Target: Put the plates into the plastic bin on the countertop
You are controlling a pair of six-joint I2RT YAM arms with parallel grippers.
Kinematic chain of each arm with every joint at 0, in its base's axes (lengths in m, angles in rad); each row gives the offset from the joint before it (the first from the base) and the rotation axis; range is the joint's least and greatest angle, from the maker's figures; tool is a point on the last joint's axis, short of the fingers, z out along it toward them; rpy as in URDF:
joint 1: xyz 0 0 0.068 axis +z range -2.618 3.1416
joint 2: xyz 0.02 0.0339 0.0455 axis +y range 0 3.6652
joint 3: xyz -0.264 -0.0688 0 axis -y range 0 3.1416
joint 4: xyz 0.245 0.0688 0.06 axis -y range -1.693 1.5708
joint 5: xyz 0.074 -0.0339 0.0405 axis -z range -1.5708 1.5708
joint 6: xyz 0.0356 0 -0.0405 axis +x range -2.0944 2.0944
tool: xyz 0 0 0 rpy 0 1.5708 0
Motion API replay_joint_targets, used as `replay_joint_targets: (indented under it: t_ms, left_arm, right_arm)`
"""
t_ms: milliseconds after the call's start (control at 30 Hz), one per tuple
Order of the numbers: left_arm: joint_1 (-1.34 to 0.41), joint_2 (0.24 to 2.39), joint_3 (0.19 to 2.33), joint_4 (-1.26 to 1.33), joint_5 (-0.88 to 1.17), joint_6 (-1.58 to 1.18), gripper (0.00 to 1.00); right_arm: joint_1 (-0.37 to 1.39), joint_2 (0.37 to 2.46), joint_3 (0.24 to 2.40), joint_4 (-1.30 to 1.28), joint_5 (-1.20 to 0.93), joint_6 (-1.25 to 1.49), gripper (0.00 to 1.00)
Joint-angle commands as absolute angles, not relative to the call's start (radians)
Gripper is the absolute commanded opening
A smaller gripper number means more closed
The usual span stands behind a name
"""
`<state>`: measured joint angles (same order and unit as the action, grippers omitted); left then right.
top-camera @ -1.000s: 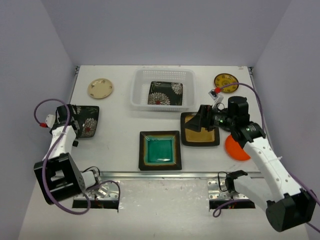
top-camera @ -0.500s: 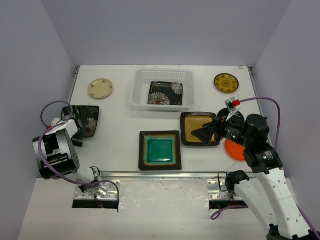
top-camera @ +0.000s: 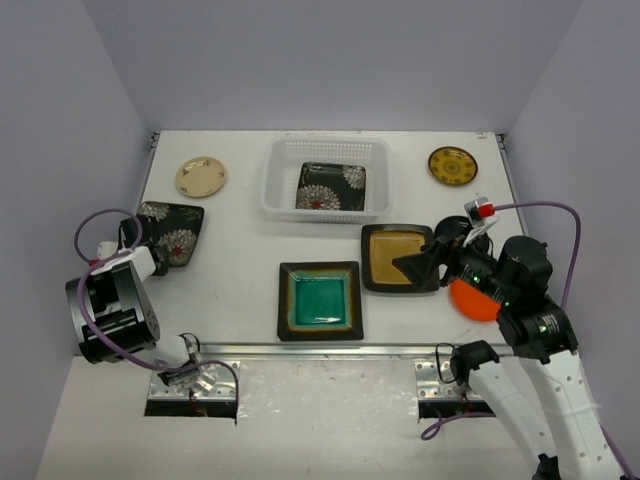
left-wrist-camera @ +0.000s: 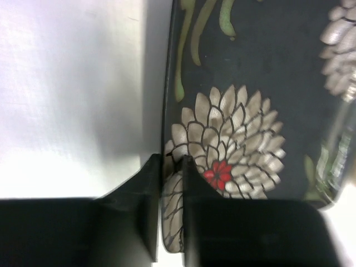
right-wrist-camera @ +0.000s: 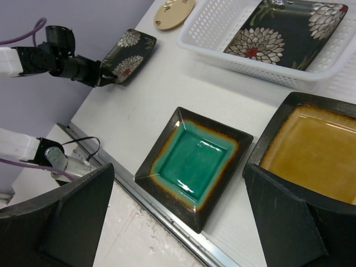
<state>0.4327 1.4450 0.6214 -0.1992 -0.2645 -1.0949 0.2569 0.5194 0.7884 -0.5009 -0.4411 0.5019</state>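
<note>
My left gripper (top-camera: pixel 150 262) (left-wrist-camera: pixel 172 167) is shut on the near edge of a square black floral plate (top-camera: pixel 172 230) (left-wrist-camera: pixel 245 105) at the countertop's left side; the plate looks tilted up. The plastic bin (top-camera: pixel 275 180) (right-wrist-camera: pixel 211 47) stands at the back centre with another black floral plate (top-camera: pixel 331 186) inside. My right gripper (top-camera: pixel 420 265) (right-wrist-camera: pixel 178 167) hangs open above the countertop (top-camera: pixel 240 260), over the amber-centred plate (top-camera: pixel 398 255) (right-wrist-camera: pixel 317 150), holding nothing.
A cream round plate (top-camera: pixel 200 176) lies back left and a patterned yellow one (top-camera: pixel 451 165) back right. An orange plate (top-camera: pixel 470 300) is partly hidden under my right arm. The metal front edge (top-camera: pixel 320 350) runs along the near side.
My left gripper has shut on the floral plate's edge, and the plate has shifted and tipped up. The right arm has moved up and slightly right, its gripper still over the amber plate.
</note>
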Motion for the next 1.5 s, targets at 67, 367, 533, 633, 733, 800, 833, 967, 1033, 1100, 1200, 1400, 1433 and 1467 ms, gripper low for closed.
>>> replay_joint_targets:
  t_ms: [67, 367, 533, 633, 733, 800, 833, 967, 1033, 1100, 1200, 1400, 1433, 1467]
  left_arm:
    - [0.426, 1.335, 0.486, -0.352, -0.201, -1.145, 0.00]
    - [0.425, 0.789, 0.408, -0.371, -0.125, -1.139, 0.00]
    - [0.426, 0.717, 0.545, -0.405, -0.043, -1.066, 0.00]
    - [0.426, 0.700, 0.613, -0.438, -0.020, -1.030, 0.00]
    - [0.425, 0.679, 0.710, -0.446, 0.035, -0.990, 0.00]
    - [0.425, 0.671, 0.762, -0.447, 0.068, -0.964, 0.00]
    - [0.425, 0.667, 0.794, -0.454, 0.078, -0.949, 0.00]
    - [0.425, 0.675, 0.905, -0.447, 0.161, -0.911, 0.00]
    - [0.425, 0.684, 0.932, -0.422, 0.210, -0.904, 0.00]
    - [0.425, 0.714, 0.965, -0.370, 0.306, -0.906, 0.00]
    - [0.424, 0.767, 0.971, -0.232, 0.421, -0.928, 0.00]
    - [0.301, 1.016, 1.026, -0.023, 0.585, -0.902, 0.00]
    - [0.244, 1.049, 1.048, -0.018, 0.557, -0.871, 0.00]
    - [0.223, 1.061, 1.069, -0.017, 0.526, -0.859, 0.00]
  right_arm:
    - [0.252, 0.544, 0.850, -0.511, -0.411, 0.487, 0.99]
    - [0.252, 0.599, 0.890, -0.527, -0.412, 0.501, 0.99]
    - [0.252, 0.680, 0.893, -0.514, -0.465, 0.530, 0.99]
    - [0.252, 0.716, 0.881, -0.475, -0.496, 0.552, 0.99]
    - [0.252, 0.757, 0.893, -0.463, -0.520, 0.558, 0.99]
    - [0.252, 0.770, 0.899, -0.464, -0.521, 0.555, 0.99]
    - [0.253, 0.776, 0.902, -0.465, -0.520, 0.553, 0.99]
    - [0.252, 0.784, 0.926, -0.481, -0.504, 0.541, 0.99]
    - [0.252, 0.790, 0.938, -0.499, -0.495, 0.538, 0.99]
    - [0.252, 0.794, 0.960, -0.512, -0.482, 0.535, 0.99]
    - [0.252, 0.800, 0.988, -0.530, -0.463, 0.530, 0.99]
    - [0.253, 0.809, 1.013, -0.558, -0.407, 0.543, 0.99]
    - [0.252, 0.812, 1.017, -0.564, -0.395, 0.542, 0.99]
    - [0.253, 0.815, 1.020, -0.567, -0.391, 0.542, 0.99]
